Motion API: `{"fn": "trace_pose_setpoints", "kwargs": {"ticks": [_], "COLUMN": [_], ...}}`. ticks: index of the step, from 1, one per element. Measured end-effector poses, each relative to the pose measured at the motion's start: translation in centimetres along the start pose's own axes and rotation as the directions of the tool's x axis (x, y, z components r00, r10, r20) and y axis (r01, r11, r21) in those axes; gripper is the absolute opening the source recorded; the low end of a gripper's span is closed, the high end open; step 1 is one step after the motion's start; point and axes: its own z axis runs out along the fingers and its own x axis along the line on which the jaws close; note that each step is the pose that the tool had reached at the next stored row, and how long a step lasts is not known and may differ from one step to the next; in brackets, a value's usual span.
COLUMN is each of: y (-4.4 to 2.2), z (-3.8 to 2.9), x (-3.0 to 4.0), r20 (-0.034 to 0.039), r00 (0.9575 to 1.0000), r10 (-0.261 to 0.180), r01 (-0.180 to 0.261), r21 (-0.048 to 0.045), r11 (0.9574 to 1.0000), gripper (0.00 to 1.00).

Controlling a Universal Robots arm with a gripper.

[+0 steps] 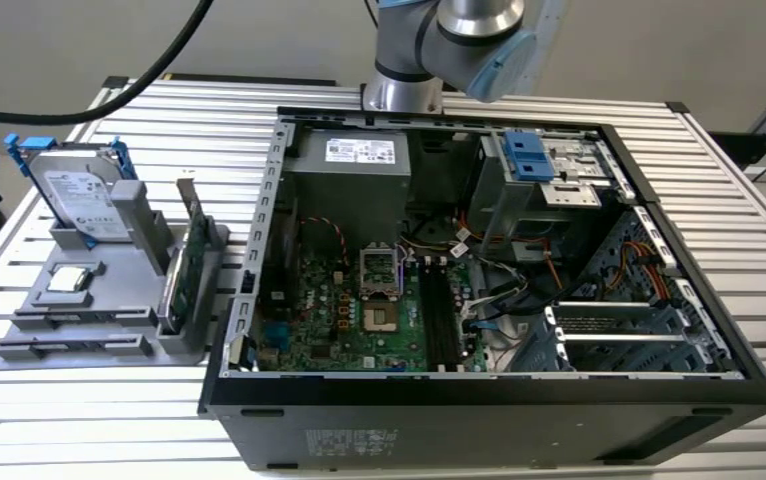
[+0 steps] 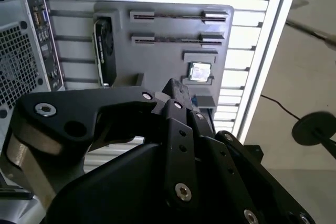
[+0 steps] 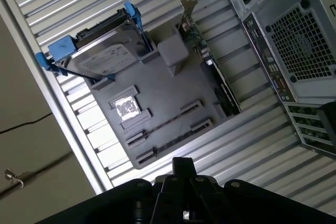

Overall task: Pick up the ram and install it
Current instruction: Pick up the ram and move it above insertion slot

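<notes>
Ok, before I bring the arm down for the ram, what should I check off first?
1. Ram in its holder: ok. The ram shows as a thin dark bar seated on the gray tray.
2. Gripper free of the ram: ok. The gripper hangs above the tray, apart from the bar.
3. Case open: ok. The case has its side off and the board exposed.
4. Motherboard slots free: they look empty, but the state of their latches: cannot tell.
5. Cables off the slots: cannot tell. They lie close beside them on the exterior view's right.
</notes>
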Motion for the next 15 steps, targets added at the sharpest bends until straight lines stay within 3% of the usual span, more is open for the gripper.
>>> {"fn": "trace_pose_setpoints", "kwargs": {"ticks": [15], "y": [-0.02], "z": [0.00], "x": [0.04], "r20": [0.0024], "r00": [0.9987], "r10": [0.050], "r01": [-0.050], "r21": [-0.0001], "r11": [0.9987], "gripper": [0.00]}}
